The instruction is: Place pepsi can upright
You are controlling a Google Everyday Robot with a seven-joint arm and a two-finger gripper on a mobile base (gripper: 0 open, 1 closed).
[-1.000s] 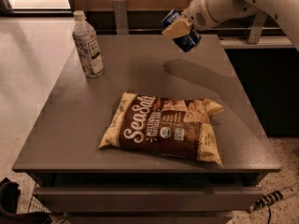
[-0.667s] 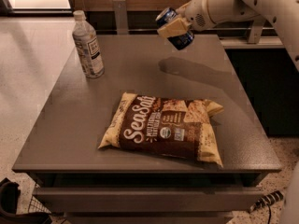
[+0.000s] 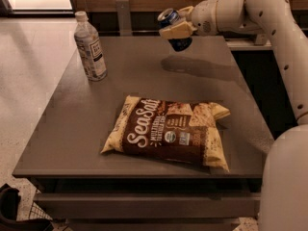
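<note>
Grey table (image 3: 72,129): gripper (image 3: 174,29) aloft over far edge, clamped around tilted pepsi can (image 3: 174,25).

Middle of pepsi can (image 3: 181,44) behind raised tool (image 3: 174,31)

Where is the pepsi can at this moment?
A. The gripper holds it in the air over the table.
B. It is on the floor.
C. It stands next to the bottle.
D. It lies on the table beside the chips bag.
A: the gripper is shut on the can, which hangs tilted above the far part of the table, touching nothing else.
</note>
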